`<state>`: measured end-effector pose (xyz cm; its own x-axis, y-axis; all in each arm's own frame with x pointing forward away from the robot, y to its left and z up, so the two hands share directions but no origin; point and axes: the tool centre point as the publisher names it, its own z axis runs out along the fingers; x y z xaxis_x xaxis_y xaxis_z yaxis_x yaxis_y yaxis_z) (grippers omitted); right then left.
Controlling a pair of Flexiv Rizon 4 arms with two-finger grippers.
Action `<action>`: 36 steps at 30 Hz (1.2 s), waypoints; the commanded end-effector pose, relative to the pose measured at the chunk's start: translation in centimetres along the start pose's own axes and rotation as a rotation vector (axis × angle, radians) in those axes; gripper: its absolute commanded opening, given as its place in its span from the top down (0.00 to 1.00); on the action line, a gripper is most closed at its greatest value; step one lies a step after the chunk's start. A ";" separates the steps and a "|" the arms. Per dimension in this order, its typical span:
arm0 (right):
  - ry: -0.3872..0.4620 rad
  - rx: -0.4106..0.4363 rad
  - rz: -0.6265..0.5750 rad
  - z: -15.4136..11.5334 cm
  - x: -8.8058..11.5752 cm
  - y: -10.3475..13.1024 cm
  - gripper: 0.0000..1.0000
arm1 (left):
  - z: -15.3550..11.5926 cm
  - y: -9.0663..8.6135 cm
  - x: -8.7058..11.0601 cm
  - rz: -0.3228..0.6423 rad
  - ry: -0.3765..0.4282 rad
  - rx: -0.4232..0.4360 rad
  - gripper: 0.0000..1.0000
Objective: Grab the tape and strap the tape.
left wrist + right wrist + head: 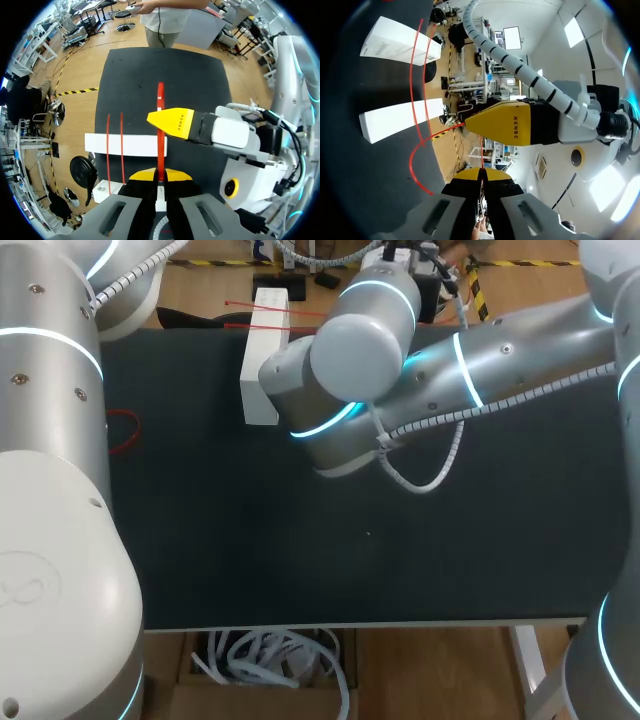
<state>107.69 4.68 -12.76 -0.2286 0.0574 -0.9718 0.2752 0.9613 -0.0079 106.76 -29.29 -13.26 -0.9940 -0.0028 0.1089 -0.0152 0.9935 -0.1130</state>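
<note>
1. As I judged it, the grabbing was done and the strapping was in hand; the red tape (160, 107) hung in a slack curve from my left gripper near the white box (125, 145) on the black table (300, 560); two thinner red strands crossed that box beside it.
2. My left gripper (160, 175) had its fingers pinched almost together on the near end of the tape.
3. My right gripper (481, 175) was likewise closed to a slit, with a thin red line running into its tips; I took it to be clamped on the same tape, just beside the left one.
4. The next move, I reckoned, called for carrying the strand round the box under tension without either pinch slipping; the two grippers stood so near each other that they risked knocking together.
5. A loose red loop (124, 430) lay at the table's left edge; my right arm (500, 360) hid both grippers from the head view, so only the wrist views could guide me.
</note>
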 end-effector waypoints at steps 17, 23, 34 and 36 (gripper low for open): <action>0.010 -0.020 -0.018 -0.3 -0.1 0.8 1.00 | -0.2 -0.1 -0.2 -0.001 0.005 -0.006 1.00; 0.013 -0.026 -0.020 -0.5 0.0 0.9 1.00 | -0.2 -0.1 -0.2 -0.001 0.005 -0.006 1.00; 0.019 -0.037 -0.028 -0.8 0.3 1.2 1.00 | -0.2 -0.1 -0.2 -0.001 0.005 -0.006 1.00; 0.019 -0.039 -0.029 -0.8 0.3 1.2 1.00 | -0.2 -0.1 -0.2 -0.001 0.005 -0.006 1.00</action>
<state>107.28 6.07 -13.08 -0.2481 0.0359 -0.9681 0.2346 0.9718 -0.0241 106.76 -29.28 -13.26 -0.9940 -0.0029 0.1090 -0.0153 0.9935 -0.1128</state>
